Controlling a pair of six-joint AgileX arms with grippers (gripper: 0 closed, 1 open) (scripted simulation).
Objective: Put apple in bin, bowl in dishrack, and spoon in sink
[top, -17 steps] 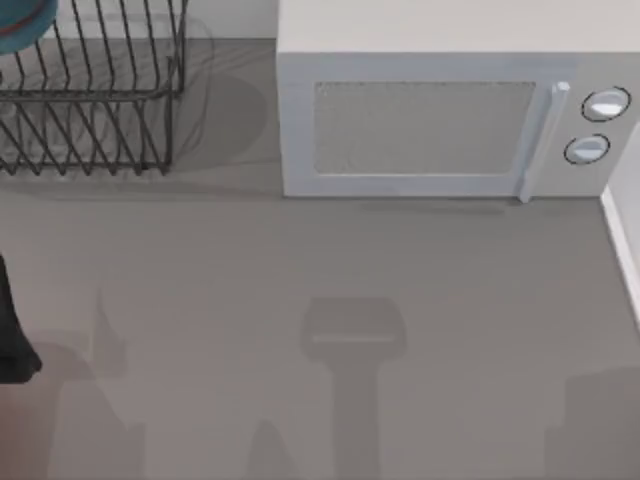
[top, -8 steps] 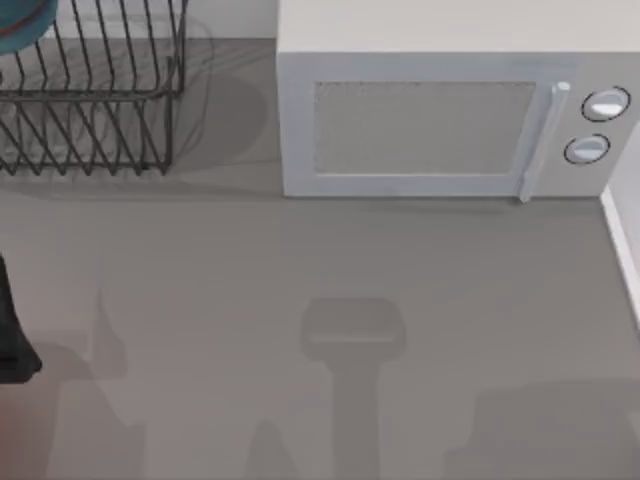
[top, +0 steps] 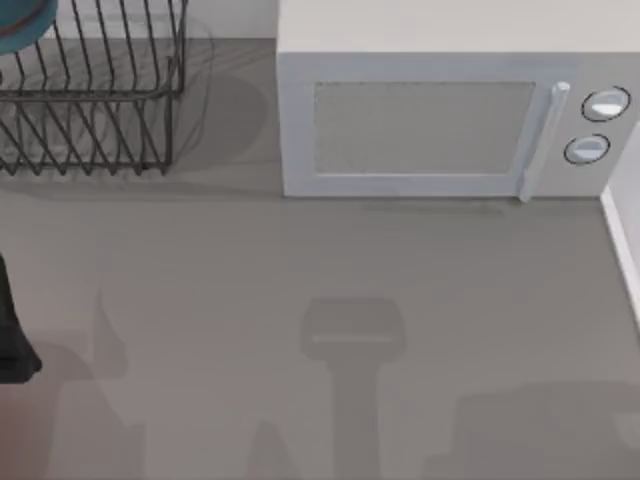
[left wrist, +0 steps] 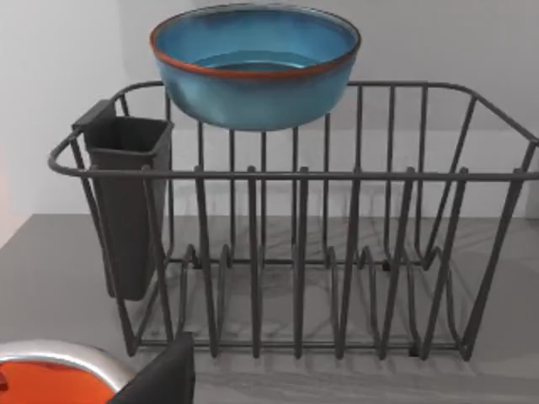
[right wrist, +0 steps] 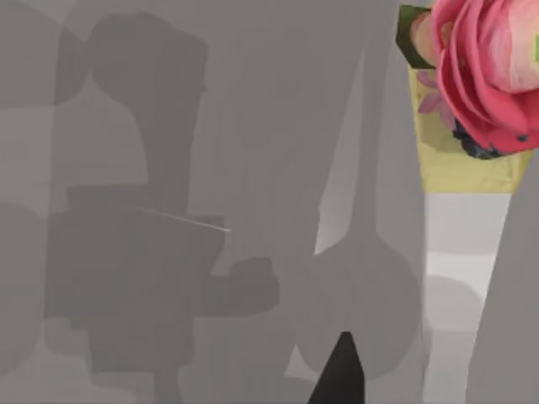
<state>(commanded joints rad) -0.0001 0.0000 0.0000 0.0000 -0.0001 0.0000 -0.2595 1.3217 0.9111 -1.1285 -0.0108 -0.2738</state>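
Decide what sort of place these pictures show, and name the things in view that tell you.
Most likely a kitchen counter in a rendered scene: a white microwave stands at the back, a wire dishrack holds a teal-blue bowl, and a dark cutlery holder hangs on the rack's side.

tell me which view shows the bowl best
The left wrist view: the whole bowl sits on top of the dishrack. The top view catches a sliver of the bowl at its left corner.

Teal-blue bowl (left wrist: 255,71) — dark dishrack (left wrist: 295,252)
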